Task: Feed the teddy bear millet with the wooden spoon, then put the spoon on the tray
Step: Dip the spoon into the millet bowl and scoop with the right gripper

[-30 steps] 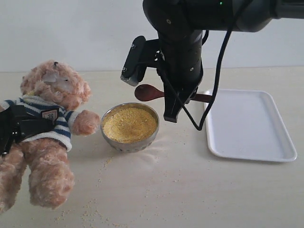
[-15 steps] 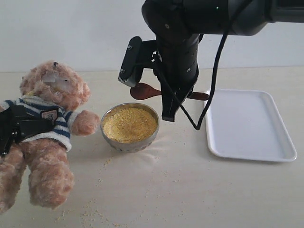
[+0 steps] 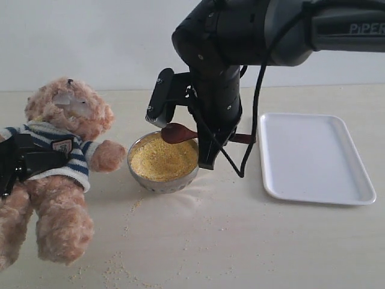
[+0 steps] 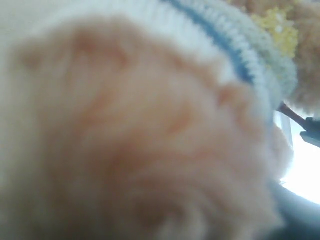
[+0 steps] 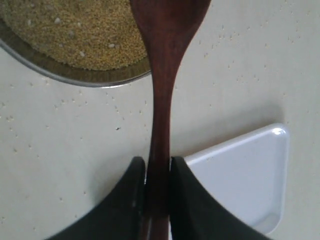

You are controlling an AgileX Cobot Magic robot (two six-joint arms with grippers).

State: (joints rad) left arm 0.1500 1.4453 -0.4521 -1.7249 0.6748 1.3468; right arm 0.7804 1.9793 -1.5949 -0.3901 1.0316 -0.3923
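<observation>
Tabletop (image 3: 252, 241) pale, with stray millet (image 3: 114, 269); white wall (image 3: 90, 42) behind.

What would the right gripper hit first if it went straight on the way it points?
Likely the table between the metal bowl and the tray: the right gripper, shut on the wooden spoon, points downward. Depth is unclear, so it might clip the bowl's rim.

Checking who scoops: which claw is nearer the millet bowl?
Right. The right claw holds the spoon just over the rim of the bowl; the left claw grips the bear, off beside it.
</observation>
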